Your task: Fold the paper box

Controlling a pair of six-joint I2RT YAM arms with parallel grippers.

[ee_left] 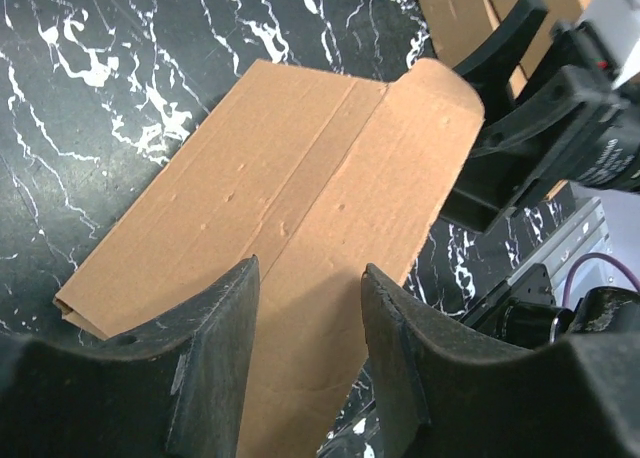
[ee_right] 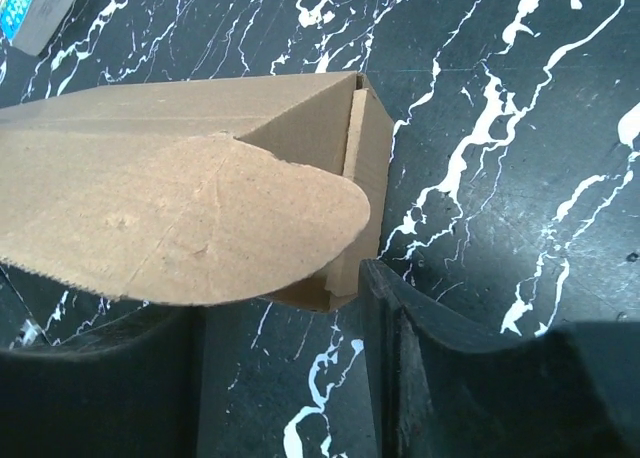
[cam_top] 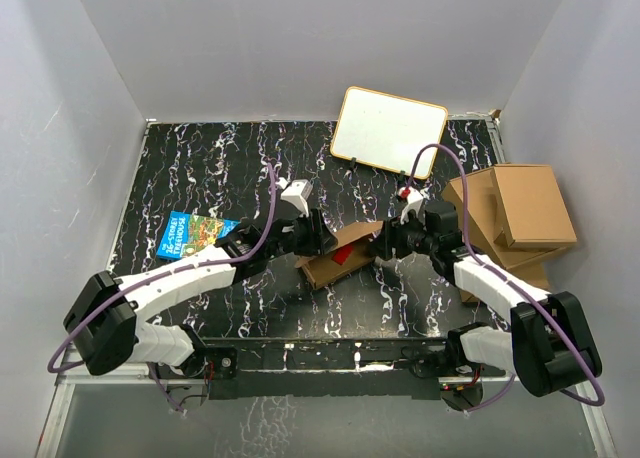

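Matt corrugated cardboard paper box (ee_left: pixel 300 178), smooth marbled table (ee_left: pixel 100 128)

From above, both ends of the paper box (cam_top: pixel 338 268) are covered by the left gripper (cam_top: pixel 322 240) and the right gripper (cam_top: pixel 380 246), a red patch (cam_top: pixel 346 254) on it is too small to identify, and the title on the blue picture book (cam_top: pixel 190 232) is too small to read. The left wrist view loses the box's near end behind its own fingers (ee_left: pixel 215 368), and the stacked cardboard boxes (ee_left: pixel 455 13) are cut to a sliver at the top edge. In the right wrist view the box runs off the left edge and its rounded flap (ee_right: pixel 230 228) hides one finger's tip.
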